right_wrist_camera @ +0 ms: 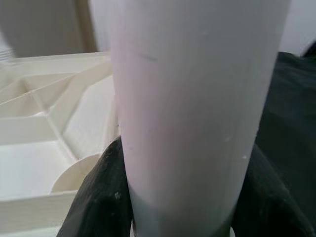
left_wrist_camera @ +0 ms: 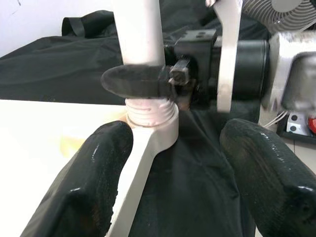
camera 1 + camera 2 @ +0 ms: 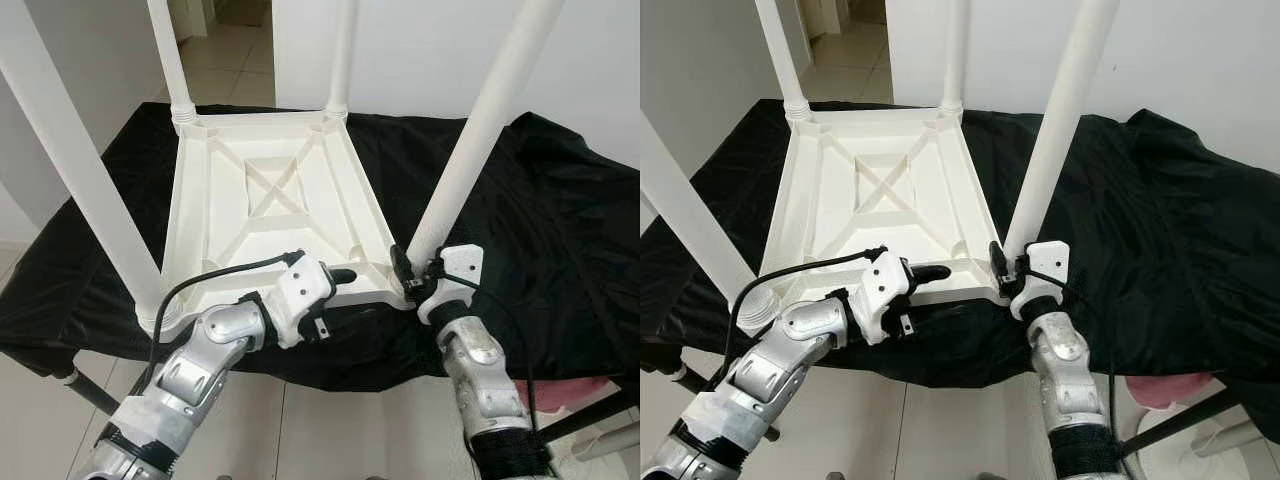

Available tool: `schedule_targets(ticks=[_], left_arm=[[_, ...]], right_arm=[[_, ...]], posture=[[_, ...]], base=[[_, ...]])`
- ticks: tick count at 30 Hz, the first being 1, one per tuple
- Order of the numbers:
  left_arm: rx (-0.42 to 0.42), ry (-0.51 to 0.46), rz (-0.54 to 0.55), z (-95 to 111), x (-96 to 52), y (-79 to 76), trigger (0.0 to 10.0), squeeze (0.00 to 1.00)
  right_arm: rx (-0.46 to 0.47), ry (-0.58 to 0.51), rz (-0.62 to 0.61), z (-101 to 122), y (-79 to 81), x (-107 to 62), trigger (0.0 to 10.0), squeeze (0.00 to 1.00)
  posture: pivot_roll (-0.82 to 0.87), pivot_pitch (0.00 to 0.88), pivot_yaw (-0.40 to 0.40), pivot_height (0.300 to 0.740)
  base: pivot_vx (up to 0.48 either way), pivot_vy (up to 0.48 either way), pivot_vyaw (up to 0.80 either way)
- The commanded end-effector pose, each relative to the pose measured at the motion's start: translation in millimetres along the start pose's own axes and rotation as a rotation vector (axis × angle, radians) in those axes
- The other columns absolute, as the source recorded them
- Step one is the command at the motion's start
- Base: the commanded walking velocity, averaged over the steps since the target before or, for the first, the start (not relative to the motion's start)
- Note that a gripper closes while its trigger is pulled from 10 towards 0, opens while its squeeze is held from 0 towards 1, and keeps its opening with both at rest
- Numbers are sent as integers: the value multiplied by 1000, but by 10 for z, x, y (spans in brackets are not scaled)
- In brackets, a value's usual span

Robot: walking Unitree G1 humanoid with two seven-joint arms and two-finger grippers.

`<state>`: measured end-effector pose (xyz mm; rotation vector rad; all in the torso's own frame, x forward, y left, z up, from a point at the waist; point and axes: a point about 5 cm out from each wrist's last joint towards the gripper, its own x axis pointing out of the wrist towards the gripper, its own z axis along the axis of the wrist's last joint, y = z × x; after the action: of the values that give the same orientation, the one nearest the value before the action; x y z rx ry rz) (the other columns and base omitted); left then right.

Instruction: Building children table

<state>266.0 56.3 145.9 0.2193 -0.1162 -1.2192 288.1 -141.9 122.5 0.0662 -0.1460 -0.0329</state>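
We log a white plastic children's table [image 3: 270, 215] lying upside down on a black cloth [image 3: 540, 220], with four white legs pointing up from its corners.

Right gripper [image 3: 418, 272]: closed around the near right leg [image 3: 470, 150], low on the leg just above its corner socket. In the right wrist view we see the leg [image 1: 197, 108] pressed between the two black fingers [image 1: 101, 197], one on each side and both touching it. The table's ribbed underside lies beside this gripper, on the side toward the other arm.

Left gripper [image 3: 335, 283]: fingers spread, holding nothing. It sits at the table's near edge, tips pointing toward the right gripper and the leg it holds. In the left wrist view the two fingers [image 2: 94, 182] stand wide apart; the rim of the table runs between them, close against one finger, and the threaded base of the near right leg [image 2: 150, 111] lies straight ahead, beyond the tips. We cannot tell whether that finger touches the rim.

The near left leg [image 3: 85, 170] rises on the outer side of the left arm, well apart from its gripper. The two far legs [image 3: 172, 55] stand at the table's far corners, beyond both grippers.
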Motion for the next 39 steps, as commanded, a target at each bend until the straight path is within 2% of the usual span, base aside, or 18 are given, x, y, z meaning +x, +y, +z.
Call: schedule_targets(ticks=[1,6,17,18,25,26,28,29,30,31,32,33,36,39], left_arm=[[-1,17,-20,-33,-8,-12,10000,0],[-6,12,-23,-29,-12,-2,10000,0],[-1,5,-22,-12,-21,31,10000,0],[-4,-6,-20,2,-19,34,10000,0],[-17,-19,-18,18,-5,31,10000,0],[-18,-19,-18,18,0,28,10000,0],[-18,-19,-18,18,0,28,10000,0],[-14,-17,-20,17,6,26,10000,0],[-14,-17,-20,17,6,26,10000,0],[-10,-18,-22,21,16,29,10000,0],[-10,-18,-22,21,16,29,10000,0],[-9,-22,-22,30,20,32,10000,0],[-10,-25,-21,36,23,36,10000,0],[-11,-32,-22,49,41,28,10000,0]], right_arm=[[0,83,-122,-161,-106,-111,10000,0],[13,101,-153,-174,-92,-163,10000,0],[-23,119,-215,-183,-103,-188,10000,0],[-23,109,-215,-174,-116,-196,10000,1000],[-33,88,-145,-151,-181,-196,10000,1000],[-38,86,-111,-142,-201,-182,10000,800],[-38,86,-111,-142,-201,-182,10000,800],[-36,80,-53,-127,-203,-165,10000,0],[-36,80,-53,-127,-203,-165,10000,0],[-40,64,38,-90,-215,-134,10000,0],[-40,64,38,-90,-215,-134,10000,0],[-47,54,96,-55,-224,-100,10000,0],[-53,48,130,-31,-232,-77,10000,0],[-76,32,319,70,-218,30,10000,0]], posture=[[-58,0,-11,740],[-59,0,-11,740],[-59,0,-4,740],[-59,0,-4,740],[-60,0,0,740],[-63,0,1,740],[-63,0,1,740],[-63,0,0,740],[-63,0,0,740],[-65,0,-1,740],[-65,0,-1,740],[-67,0,-3,740],[-68,0,-2,740],[-69,0,-6,740]], base=[[0,0,0],[0,0,0],[0,0,0],[0,0,0],[0,0,0],[0,0,0],[0,0,0],[0,0,0],[0,0,0],[0,0,0],[0,0,0],[0,0,0],[0,0,0],[0,0,0]])
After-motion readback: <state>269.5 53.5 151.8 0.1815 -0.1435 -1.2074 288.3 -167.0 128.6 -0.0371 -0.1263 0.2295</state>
